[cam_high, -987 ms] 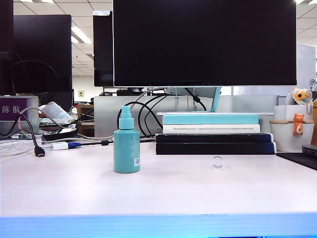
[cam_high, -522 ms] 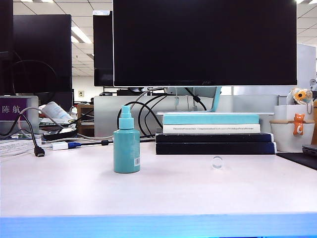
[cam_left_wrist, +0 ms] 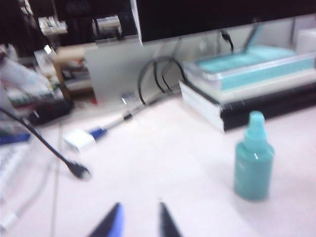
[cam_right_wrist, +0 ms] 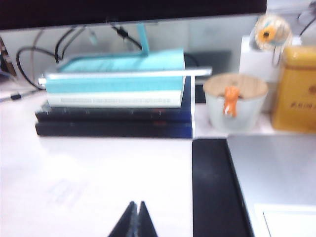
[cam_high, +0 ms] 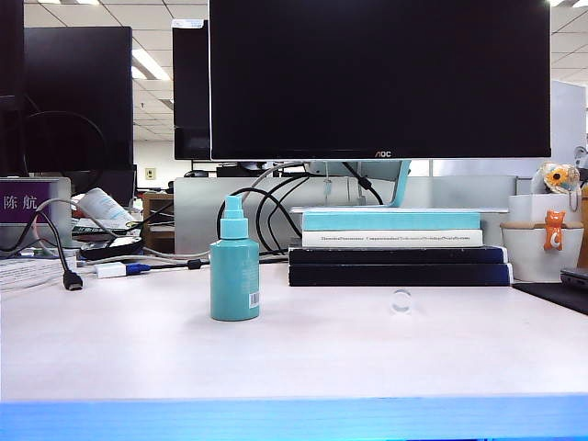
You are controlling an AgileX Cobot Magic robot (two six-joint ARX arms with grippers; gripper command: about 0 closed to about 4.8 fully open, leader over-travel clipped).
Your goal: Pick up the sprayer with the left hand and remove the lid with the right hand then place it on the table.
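The teal sprayer point(cam_high: 234, 269) stands upright on the table point(cam_high: 303, 363), left of centre, with its pump nozzle bare. The small clear lid point(cam_high: 401, 301) rests on the table to its right, in front of the books. Neither arm shows in the exterior view. In the left wrist view my left gripper point(cam_left_wrist: 139, 208) is open with nothing between its fingers, and the sprayer point(cam_left_wrist: 253, 160) stands well off to one side of it. My right gripper point(cam_right_wrist: 136, 204) is shut and empty above bare table in the right wrist view.
A stack of books point(cam_high: 395, 246) lies under a big monitor point(cam_high: 377, 78) behind the lid. Cables and a plug point(cam_high: 72, 280) trail at the left. A white pot point(cam_high: 542, 250), a black mat point(cam_right_wrist: 212, 187) and a silver laptop point(cam_right_wrist: 276, 173) crowd the right.
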